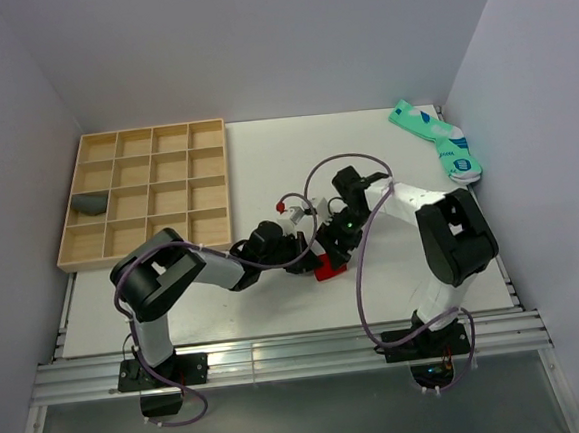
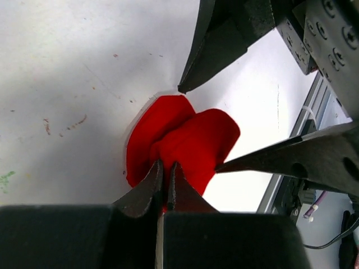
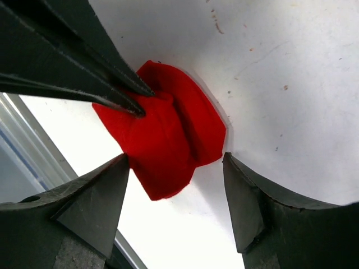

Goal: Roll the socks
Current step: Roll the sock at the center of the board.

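The red sock [image 1: 328, 268] lies bunched on the white table between both grippers. It also shows in the left wrist view [image 2: 193, 137] and the right wrist view [image 3: 168, 137]. My left gripper [image 2: 166, 167] is shut on a fold at the sock's edge; in the top view it sits at the sock's left [image 1: 308, 255]. My right gripper [image 3: 176, 159] is open and straddles the sock from the other side, its fingers [image 2: 224, 45] apart on either side; in the top view it is just above the sock [image 1: 339, 241]. The dark grey sock [image 1: 91, 203] lies in a left cell of the wooden tray [image 1: 152, 128].
Mint-green patterned socks [image 1: 436, 140] lie at the far right corner of the table. The tray with several compartments takes up the back left. The table's front rail [image 1: 280, 356] runs close in front of the red sock.
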Motion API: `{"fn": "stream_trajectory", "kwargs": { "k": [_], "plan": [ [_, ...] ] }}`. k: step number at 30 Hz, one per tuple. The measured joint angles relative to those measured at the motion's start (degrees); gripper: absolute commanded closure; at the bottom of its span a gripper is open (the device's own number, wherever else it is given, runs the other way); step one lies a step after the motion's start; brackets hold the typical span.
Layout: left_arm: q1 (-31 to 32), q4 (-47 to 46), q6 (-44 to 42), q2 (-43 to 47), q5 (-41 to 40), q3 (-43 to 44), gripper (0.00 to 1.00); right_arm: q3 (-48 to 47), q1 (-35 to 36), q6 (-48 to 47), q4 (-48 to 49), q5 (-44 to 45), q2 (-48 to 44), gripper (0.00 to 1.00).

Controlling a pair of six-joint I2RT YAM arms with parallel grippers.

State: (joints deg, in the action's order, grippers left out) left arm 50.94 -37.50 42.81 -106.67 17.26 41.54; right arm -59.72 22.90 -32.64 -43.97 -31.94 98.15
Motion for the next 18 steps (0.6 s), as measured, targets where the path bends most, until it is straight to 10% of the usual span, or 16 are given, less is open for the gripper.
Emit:
{"fn": "stream_trajectory", "kwargs": {
  "k": [18],
  "plan": [
    [-1.3, 1.7, 1.9, -1.6, 2.0, 1.8, 1.00, -12.0, -2.1, -3.4, -8.3, -8.5, 12.9, 0.29]
  ]
}}
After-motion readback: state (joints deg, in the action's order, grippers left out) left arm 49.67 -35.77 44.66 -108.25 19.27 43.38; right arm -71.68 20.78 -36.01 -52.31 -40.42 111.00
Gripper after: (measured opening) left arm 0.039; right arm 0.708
